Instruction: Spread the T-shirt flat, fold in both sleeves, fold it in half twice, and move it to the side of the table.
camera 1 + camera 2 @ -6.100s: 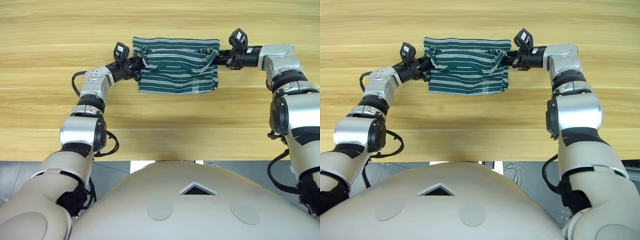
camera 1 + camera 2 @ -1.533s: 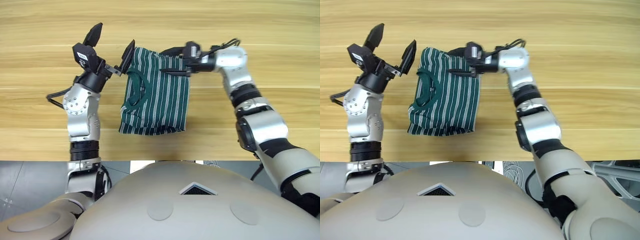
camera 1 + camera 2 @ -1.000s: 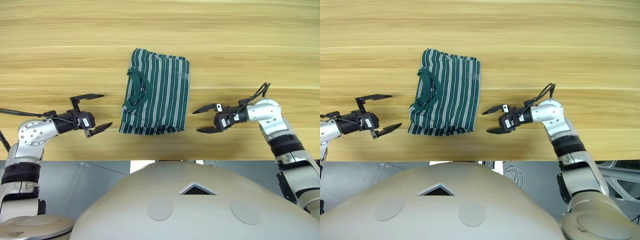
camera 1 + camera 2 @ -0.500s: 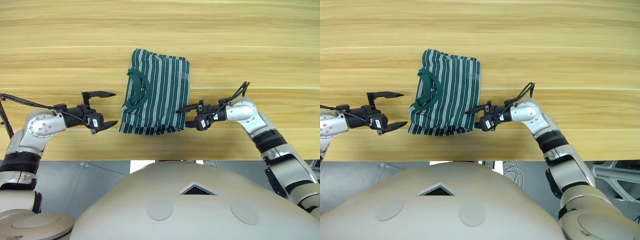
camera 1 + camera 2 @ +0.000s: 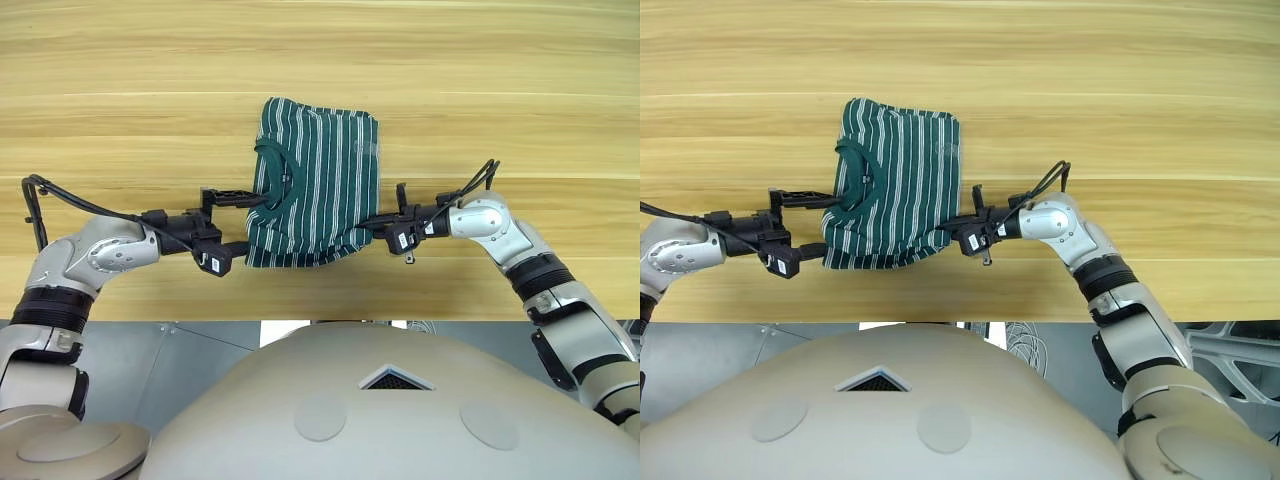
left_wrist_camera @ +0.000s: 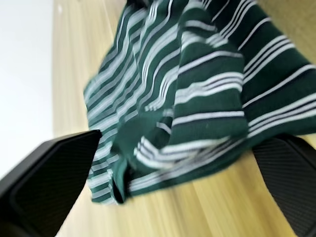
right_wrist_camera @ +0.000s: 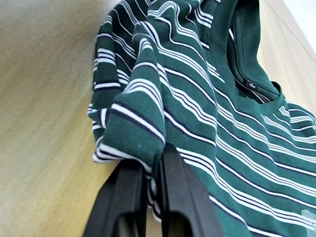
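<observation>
The folded green cloth T-shirt (image 5: 315, 180) with white stripes: right hand (image 5: 375, 228) pinches one crumpled corner, left hand (image 5: 250, 220) gapes wide around another.

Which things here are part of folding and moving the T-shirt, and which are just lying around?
Part of the job:
T-shirt, folded on the table
left gripper, jaws open around its near left corner
right gripper, jaws shut on its near right corner

Lying about:
cables on the floor, past the table's near edge
</observation>
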Robot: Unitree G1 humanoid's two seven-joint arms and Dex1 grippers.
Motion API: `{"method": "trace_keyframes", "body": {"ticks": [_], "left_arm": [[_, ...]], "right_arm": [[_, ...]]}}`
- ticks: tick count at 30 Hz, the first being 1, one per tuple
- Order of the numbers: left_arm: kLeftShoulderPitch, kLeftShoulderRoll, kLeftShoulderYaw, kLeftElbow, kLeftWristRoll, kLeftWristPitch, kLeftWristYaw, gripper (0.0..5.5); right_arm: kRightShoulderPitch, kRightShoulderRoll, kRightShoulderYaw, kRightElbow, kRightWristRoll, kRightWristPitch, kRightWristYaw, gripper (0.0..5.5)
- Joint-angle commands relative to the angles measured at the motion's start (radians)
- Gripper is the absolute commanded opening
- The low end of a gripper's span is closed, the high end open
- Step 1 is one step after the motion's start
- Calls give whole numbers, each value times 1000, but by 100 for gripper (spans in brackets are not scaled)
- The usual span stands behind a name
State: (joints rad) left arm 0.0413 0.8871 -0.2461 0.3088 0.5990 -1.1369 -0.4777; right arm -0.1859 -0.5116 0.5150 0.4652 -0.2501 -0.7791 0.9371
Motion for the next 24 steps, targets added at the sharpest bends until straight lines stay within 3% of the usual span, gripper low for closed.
{"method": "trace_keyframes", "body": {"ticks": [1, 10, 16, 24], "left_arm": [[1, -11, -52, -14, 280, -23, 122, 540], [-97, -10, -215, 102, 555, 64, 362, 540], [-130, 8, -300, 213, 485, 41, 388, 433], [-113, 35, -366, 239, 264, -10, 274, 278]], "right_arm": [[-22, -12, 7, 24, -30, 36, -9, 16], [-20, -13, 15, 6, -20, 33, -10, 16], [-21, -13, 6, 0, -18, 30, -23, 15], [-32, -12, -7, 30, 20, 7, -25, 15]]}}
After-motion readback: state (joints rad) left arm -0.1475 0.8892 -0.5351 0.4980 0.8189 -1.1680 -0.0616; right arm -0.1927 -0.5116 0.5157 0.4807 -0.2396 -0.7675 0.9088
